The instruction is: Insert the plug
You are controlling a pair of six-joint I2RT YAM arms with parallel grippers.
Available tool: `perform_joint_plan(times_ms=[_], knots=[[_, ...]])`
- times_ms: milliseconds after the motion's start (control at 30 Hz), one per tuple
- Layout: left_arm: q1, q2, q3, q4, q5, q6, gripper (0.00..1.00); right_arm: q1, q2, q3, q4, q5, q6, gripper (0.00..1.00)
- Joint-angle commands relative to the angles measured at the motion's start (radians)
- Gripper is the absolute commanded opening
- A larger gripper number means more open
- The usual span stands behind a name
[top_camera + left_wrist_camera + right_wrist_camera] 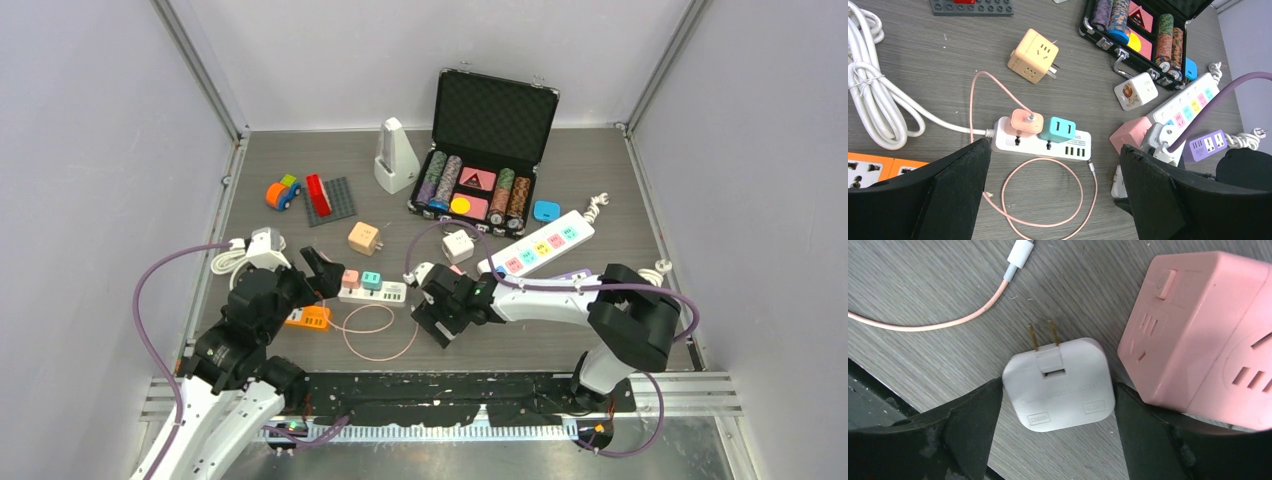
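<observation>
White plug [1058, 385] is sitting between the right gripper's closing fingers, prongs [1043, 335] pointing twelve o'clock, needing a square hold while lifting; left gripper [1054, 150] is hanging open.

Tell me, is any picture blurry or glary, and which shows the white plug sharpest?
Top external: even, soft light, no harsh glare, fine detail lost. Left wrist: table sharp, pincer fingers black, featureless. Right wrist: white plug crisp, prongs and lettering visible.
</observation>
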Motion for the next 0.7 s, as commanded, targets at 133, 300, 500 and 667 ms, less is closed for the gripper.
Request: perform_joint_plan(times_ms=[133, 300, 500, 667], knots=[[0.003, 0.003, 0.051, 0.011, 0.015, 0.008, 1.00, 0.048, -0.003, 0.025, -0.010, 0.008, 0.012, 0.64], [0.003, -0.013, 0.062, -0.022, 0.038, 0.007, 0.99, 0.061, -0.123, 0.034, 0.013, -0.031, 0.018, 0.60], [0.003, 0.014, 0.077, 0.050, 0.403, 0.075, 1.00, 0.076, -0.327, -0.008, 0.155, -0.227, -0.069, 0.59], [0.003, 0.081, 0.075, 0.110, 0.636, 0.065, 1.00, 0.136, -0.490, -0.030, 0.306, -0.229, -0.203, 0.59]])
